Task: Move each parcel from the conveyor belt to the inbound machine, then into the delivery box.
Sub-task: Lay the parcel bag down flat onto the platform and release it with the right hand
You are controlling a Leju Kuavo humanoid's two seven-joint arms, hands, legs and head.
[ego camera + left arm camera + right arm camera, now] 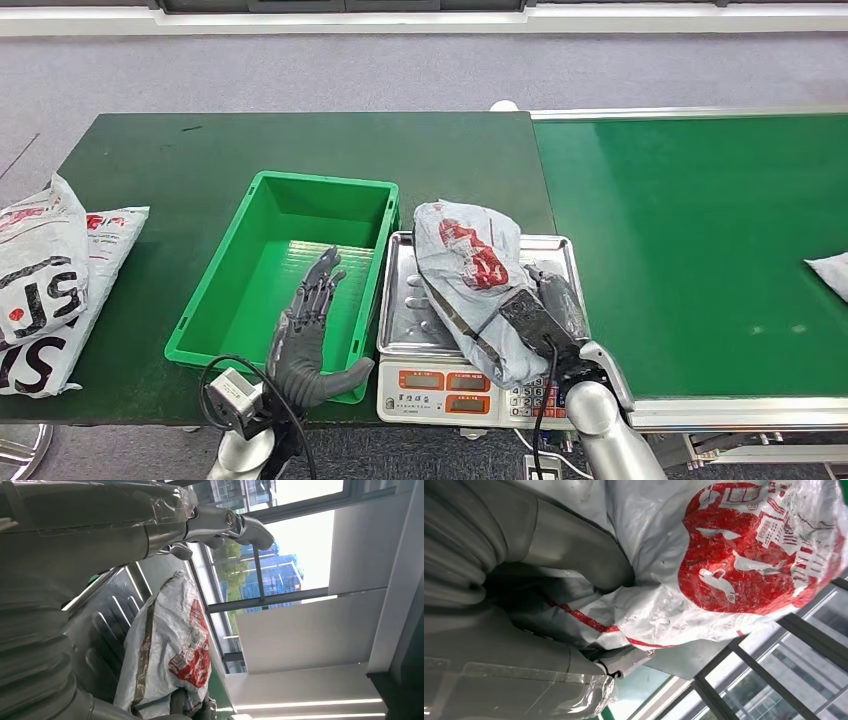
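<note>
My right hand point(545, 318) gripping the crinkled grey plastic parcel point(468, 262) on the ribbed steel scale point(404, 318), my left hand point(308, 335) flat, fingers spread, holding nothing, above the green crate point(262, 200) near the bench's front edge

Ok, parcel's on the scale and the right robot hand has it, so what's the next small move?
Probably open the right robot hand and leave the parcel on the scale beside the green box. The right robot hand grips its near end, and the left robot hand hovers open over the box.

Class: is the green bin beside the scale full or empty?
Empty: the green bin shows its bare ribbed floor; the left hand hovers above it.
</note>
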